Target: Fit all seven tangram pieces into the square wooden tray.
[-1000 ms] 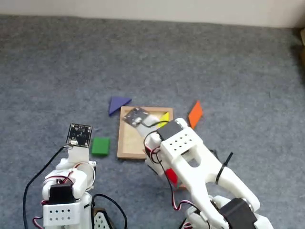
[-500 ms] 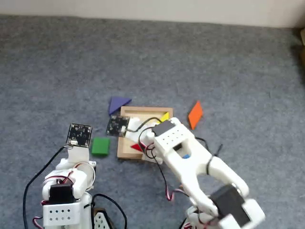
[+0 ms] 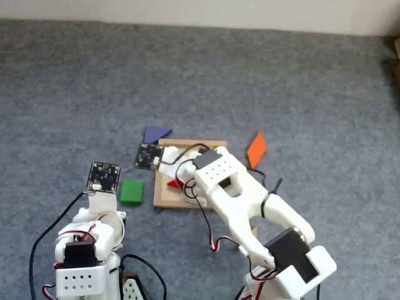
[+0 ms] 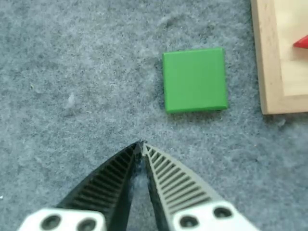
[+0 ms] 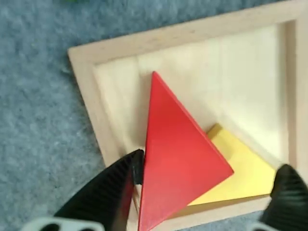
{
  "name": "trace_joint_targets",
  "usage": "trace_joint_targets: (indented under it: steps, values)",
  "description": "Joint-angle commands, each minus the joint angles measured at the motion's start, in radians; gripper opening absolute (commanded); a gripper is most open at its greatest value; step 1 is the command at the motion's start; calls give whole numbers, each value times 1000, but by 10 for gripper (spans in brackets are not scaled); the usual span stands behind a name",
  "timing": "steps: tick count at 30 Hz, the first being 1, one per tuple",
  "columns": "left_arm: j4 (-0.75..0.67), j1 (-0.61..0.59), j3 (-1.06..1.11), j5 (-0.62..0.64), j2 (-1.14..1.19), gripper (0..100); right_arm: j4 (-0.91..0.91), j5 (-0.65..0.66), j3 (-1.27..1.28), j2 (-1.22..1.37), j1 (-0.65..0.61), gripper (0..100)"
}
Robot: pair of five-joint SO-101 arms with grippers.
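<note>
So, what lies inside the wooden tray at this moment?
A red triangle and a yellow piece lie inside the wooden tray. The triangle covers part of the yellow piece, so its full shape is hidden.

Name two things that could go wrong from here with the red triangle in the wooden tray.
1. The red triangular piece lies partly over the yellow flat piece and seemingly over the rim of the square wooden tray, so it may end up tilted rather than flat.
2. The open right claw touches the red piece's edge on one side; pulling away could drag it out of place.
</note>
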Motion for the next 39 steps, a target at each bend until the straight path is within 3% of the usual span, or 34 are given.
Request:
trace_joint_targets:
  steps: [1,4,10,13,26,39]
  values:
    - [6,-19,21,-2,-35,13,-12,-14,-56,-71,-10,393]
    - [6,-19,21,-2,-35,13,65,-15,-58,-156,-7,365]
    - [6,-19,21,-2,-35,13,84,-98,-51,-265,25,111]
    - [6,-19,21,-2,-35,13,22,-144,-47,-243,45,40]
    - [6,-19,21,-2,-35,13,-140,-192,-25,73,7,28]
    - [6,-19,21,-2,-35,13,-127,-186,56,-35,-70,27]
